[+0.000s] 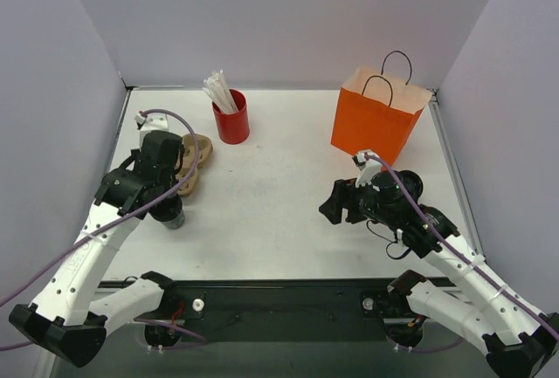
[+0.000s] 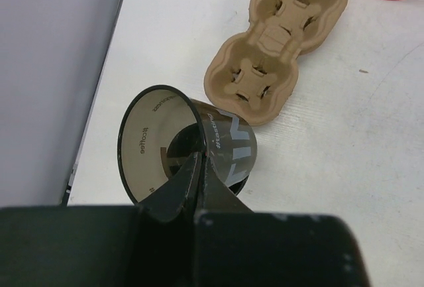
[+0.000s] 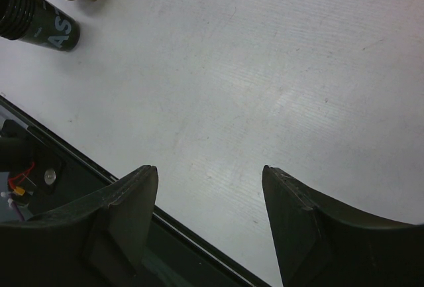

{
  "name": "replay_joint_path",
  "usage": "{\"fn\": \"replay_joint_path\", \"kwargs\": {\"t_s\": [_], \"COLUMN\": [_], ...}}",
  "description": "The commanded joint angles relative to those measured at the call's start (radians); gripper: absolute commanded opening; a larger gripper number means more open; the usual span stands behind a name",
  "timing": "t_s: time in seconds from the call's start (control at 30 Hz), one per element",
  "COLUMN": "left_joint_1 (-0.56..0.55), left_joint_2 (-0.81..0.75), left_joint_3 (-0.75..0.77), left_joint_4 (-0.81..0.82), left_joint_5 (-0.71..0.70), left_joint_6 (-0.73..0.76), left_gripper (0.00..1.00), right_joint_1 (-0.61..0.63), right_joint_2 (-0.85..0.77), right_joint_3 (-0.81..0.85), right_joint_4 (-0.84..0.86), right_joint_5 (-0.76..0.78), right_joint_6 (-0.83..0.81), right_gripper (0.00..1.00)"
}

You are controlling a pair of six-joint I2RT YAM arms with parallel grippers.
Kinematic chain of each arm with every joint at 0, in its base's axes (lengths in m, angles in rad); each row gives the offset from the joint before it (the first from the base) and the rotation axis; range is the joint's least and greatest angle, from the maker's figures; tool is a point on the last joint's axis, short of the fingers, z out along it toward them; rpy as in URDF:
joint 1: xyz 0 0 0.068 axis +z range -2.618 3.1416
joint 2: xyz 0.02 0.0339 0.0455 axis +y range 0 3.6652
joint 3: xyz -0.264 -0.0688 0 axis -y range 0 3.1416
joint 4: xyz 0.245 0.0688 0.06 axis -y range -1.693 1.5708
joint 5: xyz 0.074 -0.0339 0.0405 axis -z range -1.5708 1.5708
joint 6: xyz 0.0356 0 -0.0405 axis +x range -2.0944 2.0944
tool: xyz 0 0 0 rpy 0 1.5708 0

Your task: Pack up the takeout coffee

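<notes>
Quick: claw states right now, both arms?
Left claw: closed, gripping the dark coffee cup.
Right claw: open, holding nothing.

We see a dark cup (image 2: pixel 232 151) with pale lettering at the near left and a tan carrier (image 2: pixel 278 42) beside it. Farther back are a red cup (image 1: pixel 231 120) of white sticks (image 1: pixel 218 90) and, far right, a black-handled orange bag (image 1: pixel 376 125). All sit on a white table (image 1: pixel 279 212).

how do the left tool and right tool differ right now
The left tool is shut on the rim of the dark cup; the right tool stands open and empty. The left tool is beside the cardboard carrier; the right tool hangs over the table near the orange bag. Both are black, two-fingered.
</notes>
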Motion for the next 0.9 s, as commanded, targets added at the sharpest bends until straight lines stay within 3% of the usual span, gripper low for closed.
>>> {"fn": "replay_joint_path", "kwargs": {"t_s": [0.0, 0.17, 0.43, 0.87], "left_joint_1": [0.001, -0.035, -0.301, -0.526], "left_joint_2": [-0.007, 0.035, 0.173, 0.482], "left_joint_3": [0.102, 0.166, 0.216, 0.174], "left_joint_4": [-0.008, 0.011, 0.034, 0.301], "left_joint_5": [0.032, 0.038, -0.078, -0.051], "left_joint_6": [0.054, 0.115, 0.056, 0.002], "left_gripper": [0.0, 0.0, 0.0, 0.0], "right_joint_1": [0.002, 0.002, 0.0, 0.0], "right_joint_2": [-0.023, -0.04, -0.089, -0.282], "right_joint_3": [0.022, 0.031, 0.039, 0.015], "right_joint_4": [0.025, 0.016, -0.032, -0.108], "right_joint_5": [-0.012, 0.001, 0.077, 0.333], "right_joint_6": [0.011, 0.021, 0.029, 0.069], "right_gripper": [0.65, 0.65, 0.65, 0.65]}}
